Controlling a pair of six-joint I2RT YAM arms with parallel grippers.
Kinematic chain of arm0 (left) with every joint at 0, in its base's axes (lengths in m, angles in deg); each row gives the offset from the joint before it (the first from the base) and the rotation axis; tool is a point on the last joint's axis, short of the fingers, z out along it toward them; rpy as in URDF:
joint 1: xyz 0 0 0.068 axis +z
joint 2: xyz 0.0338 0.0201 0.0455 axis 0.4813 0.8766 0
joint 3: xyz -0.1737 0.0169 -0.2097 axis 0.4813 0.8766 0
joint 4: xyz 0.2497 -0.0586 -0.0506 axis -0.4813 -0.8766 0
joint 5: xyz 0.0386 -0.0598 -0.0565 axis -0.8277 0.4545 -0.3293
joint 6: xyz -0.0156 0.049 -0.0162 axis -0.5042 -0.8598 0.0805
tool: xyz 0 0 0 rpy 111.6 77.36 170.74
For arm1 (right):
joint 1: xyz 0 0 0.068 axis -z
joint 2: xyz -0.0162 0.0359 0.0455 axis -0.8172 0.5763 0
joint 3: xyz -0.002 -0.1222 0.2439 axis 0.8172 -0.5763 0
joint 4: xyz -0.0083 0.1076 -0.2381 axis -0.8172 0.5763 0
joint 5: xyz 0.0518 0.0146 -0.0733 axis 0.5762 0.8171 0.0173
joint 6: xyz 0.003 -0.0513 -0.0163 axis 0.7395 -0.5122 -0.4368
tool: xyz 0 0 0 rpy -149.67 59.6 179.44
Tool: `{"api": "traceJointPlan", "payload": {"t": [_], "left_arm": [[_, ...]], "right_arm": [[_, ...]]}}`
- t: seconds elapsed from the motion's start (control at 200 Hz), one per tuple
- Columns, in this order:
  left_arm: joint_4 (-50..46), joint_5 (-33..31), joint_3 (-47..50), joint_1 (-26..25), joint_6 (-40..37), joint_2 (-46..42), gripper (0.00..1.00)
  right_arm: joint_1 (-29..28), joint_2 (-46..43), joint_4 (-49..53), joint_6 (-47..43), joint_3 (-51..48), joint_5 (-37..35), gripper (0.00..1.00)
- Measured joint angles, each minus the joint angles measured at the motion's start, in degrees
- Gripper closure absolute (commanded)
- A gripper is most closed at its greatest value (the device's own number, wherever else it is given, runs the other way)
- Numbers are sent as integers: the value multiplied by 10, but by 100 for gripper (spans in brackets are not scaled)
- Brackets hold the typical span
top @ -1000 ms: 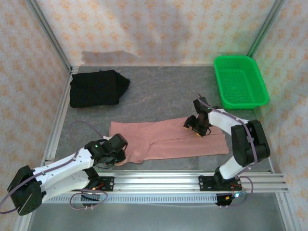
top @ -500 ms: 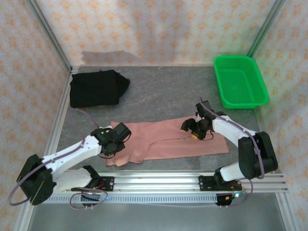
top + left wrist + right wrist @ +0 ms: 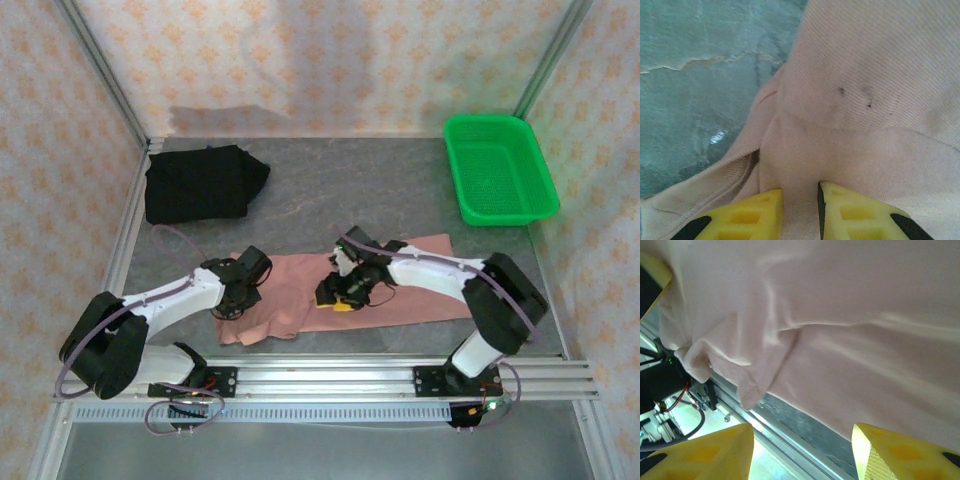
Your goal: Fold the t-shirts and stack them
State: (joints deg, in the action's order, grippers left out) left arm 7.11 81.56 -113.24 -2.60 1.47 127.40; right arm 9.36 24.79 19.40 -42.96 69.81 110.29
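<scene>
Black t-shirt point(image 3: 205, 183) sits at the upper left of the overhead view, seemingly folded, so that half looks done. Across the lower middle the salmon-pink t-shirt point(image 3: 292, 287) lies narrowed lengthwise, not yet folded short or stacked. The left gripper point(image 3: 800, 210) is part open over the cloth at its left end. The right gripper point(image 3: 802, 450) is spread wide near the shirt's middle; whether it bears any cloth is unclear.

From above, the fingertips of the left gripper point(image 3: 230, 308) are hidden beneath its own wrist, on the dusty salmon-pink cloth t-shirt point(image 3: 290, 290). The left wrist view's bottom edge cuts off its yellow fingers point(image 3: 747, 215); the right wrist view blurs the shirt.
</scene>
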Motion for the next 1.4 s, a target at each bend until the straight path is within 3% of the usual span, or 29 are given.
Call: {"api": "traceJointPlan", "payload": {"t": [0.095,0.315,0.675,0.781,1.021,1.396], "left_arm": [[14,5,10,0,-5,-1,76],[33,12,29,0,-13,-23,76],[50,19,60,0,-19,-66,76],[54,20,66,0,-19,-72,76],[55,20,66,1,-20,-73,76],[53,26,61,24,-24,-62,78]], "right_arm": [[-36,40,-2,7,39,10,53],[-96,117,-4,16,93,18,54],[-115,151,0,40,112,16,55],[-120,162,3,41,125,15,64],[-122,170,25,40,134,-2,100],[-115,130,68,31,113,-23,100]]}}
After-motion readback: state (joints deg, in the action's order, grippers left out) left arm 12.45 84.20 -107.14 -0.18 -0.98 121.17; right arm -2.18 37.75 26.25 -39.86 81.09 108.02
